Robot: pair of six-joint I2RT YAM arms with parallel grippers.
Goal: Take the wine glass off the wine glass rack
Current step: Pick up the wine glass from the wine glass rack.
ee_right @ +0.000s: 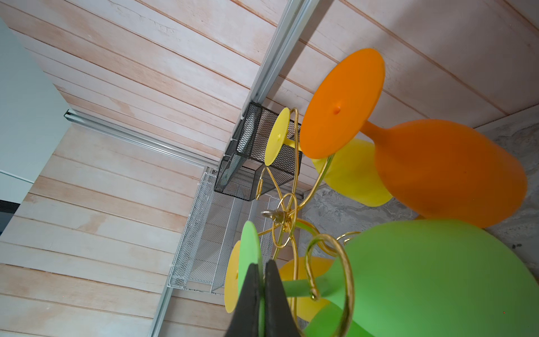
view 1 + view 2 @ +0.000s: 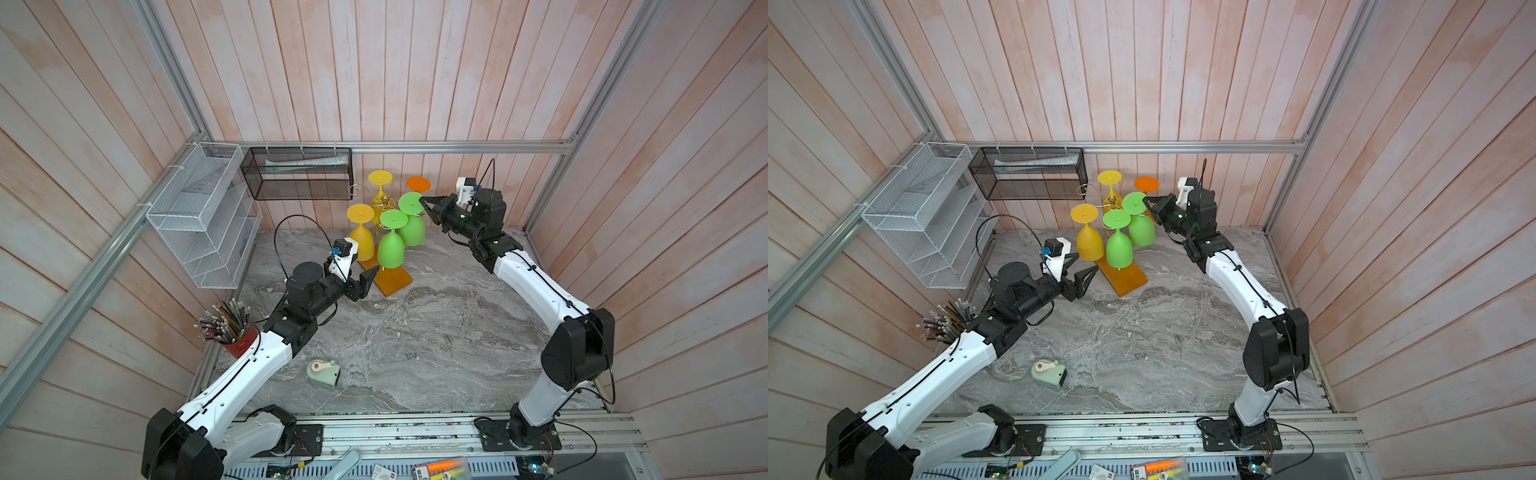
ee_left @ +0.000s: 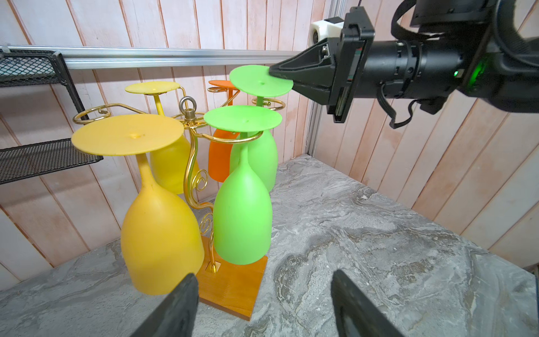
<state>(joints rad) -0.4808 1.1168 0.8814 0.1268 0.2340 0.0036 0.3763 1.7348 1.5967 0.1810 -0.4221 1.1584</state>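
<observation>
**Right gripper pinches the rear green glass by its foot; left gripper gapes in mid-air in front of the glasses**

In both top views the right gripper (image 2: 423,202) is clenched on the rim of the foot disc of the rear green wine glass (image 2: 412,230). This glass hangs bowl-down at the back right of the wine glass rack (image 2: 392,281), which stands on the marble tabletop (image 2: 436,340) near the rear wall. The left gripper (image 2: 1082,266) is spread wide and holds nothing, in mid-air in front of the glasses. It is well clear of the rack's orange-brown base below.

The left wrist view shows what the top views hide. The glass's stem stands inside a gold scroll loop (image 3: 269,102), with the foot disc slightly above the wire. The left fingers (image 3: 178,303) are cut off by the frame edge. The orange glass (image 3: 219,157) is mostly hidden behind the green ones.

In the right wrist view the black fingers (image 1: 275,294) meet on the thin green disc, seen edge-on. The loop rings the stem, and the bowl is close and soft-edged. Only the rack's upper scrolls show here.
</observation>
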